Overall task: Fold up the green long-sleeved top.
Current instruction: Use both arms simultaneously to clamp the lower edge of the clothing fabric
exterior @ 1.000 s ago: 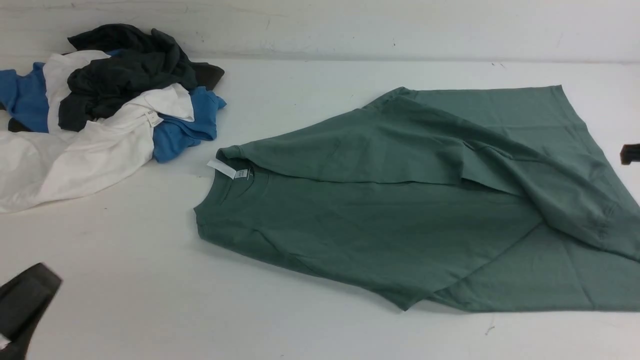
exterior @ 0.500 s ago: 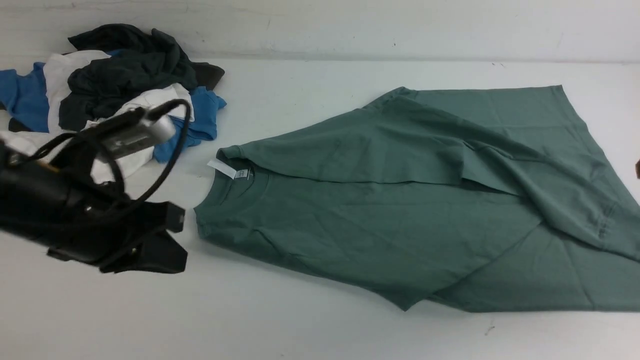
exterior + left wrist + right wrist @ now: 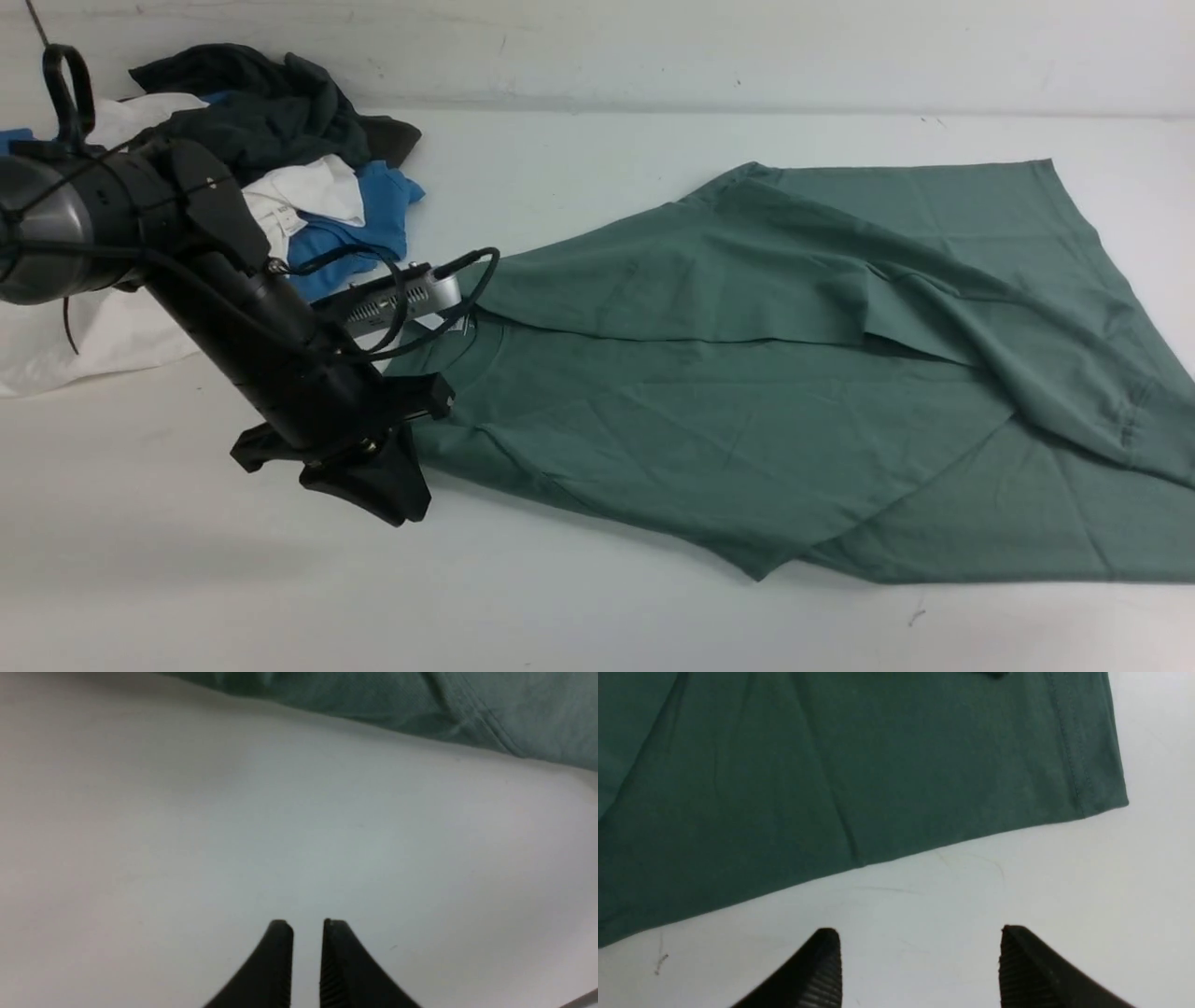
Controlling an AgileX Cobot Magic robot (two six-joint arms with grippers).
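Observation:
The green long-sleeved top (image 3: 747, 392) lies flat on the white table, neck to the left, with one side and sleeve folded over the body. My left gripper (image 3: 406, 504) hangs just off the top's near left shoulder edge, over bare table. In the left wrist view the left gripper (image 3: 307, 926) is empty, its jaws a narrow gap apart, and the top's edge (image 3: 467, 709) lies ahead. My right gripper (image 3: 920, 935) is wide open and empty over bare table beside the top's hem corner (image 3: 831, 765). It is out of the front view. The arm hides the neck tag.
A pile of dark charcoal, white and blue garments (image 3: 308, 140) lies at the back left, partly behind my left arm. The white table (image 3: 653, 625) runs along the front, and a wall rises behind its far edge.
My left arm has swung in from the lower left to the top's left shoulder. The right gripper has left the front view's right edge. The top has not moved.

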